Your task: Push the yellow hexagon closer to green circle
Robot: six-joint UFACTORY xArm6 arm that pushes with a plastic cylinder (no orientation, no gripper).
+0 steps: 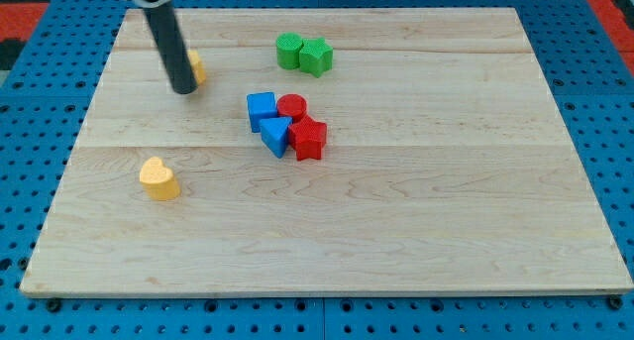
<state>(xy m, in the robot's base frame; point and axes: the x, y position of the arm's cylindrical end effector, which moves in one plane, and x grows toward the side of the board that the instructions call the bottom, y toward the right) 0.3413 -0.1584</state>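
Note:
The yellow hexagon (197, 67) lies near the board's top left, mostly hidden behind my dark rod. My tip (184, 88) rests on the board just to the hexagon's left and below, touching or nearly touching it. The green circle (289, 51) sits at the view's top centre, right of the hexagon, pressed against a green star (317, 56) on its right side.
A cluster lies mid-board: a blue cube (262, 109), a blue triangle (274, 135), a red circle (291, 107) and a red star-like block (309, 138). A yellow heart (158, 177) sits at the lower left. The wooden board (396, 211) lies on a blue pegboard.

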